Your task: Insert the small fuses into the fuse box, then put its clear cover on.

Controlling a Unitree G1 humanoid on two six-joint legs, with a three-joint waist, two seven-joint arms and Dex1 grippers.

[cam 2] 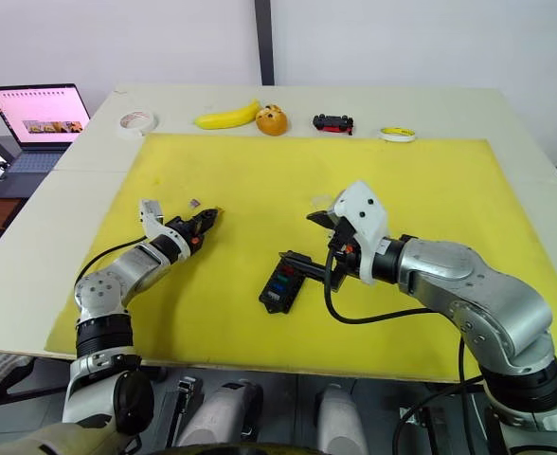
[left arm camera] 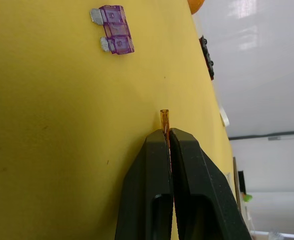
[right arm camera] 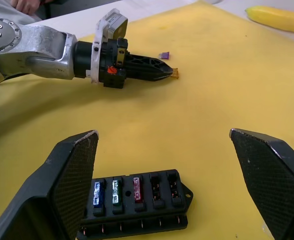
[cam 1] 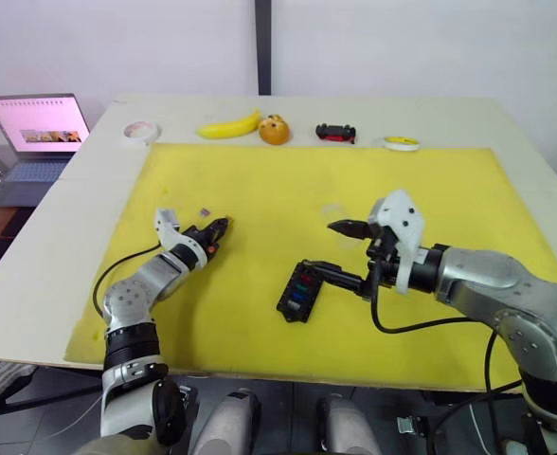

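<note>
The black fuse box lies on the yellow mat near its middle, with blue, green and red fuses in three slots. My right gripper hovers just right of the box and is open, with nothing between its fingers. My left gripper sits low over the mat to the left, shut on an orange fuse that pokes out past its tips. A purple fuse lies flat on the mat just beyond it. A faint glassy patch, perhaps the clear cover, rests behind my right gripper.
Along the table's far edge stand a white tape roll, a banana, an orange fruit, a black-and-red toy car and a yellow tape roll. A laptop sits on a side table at the far left.
</note>
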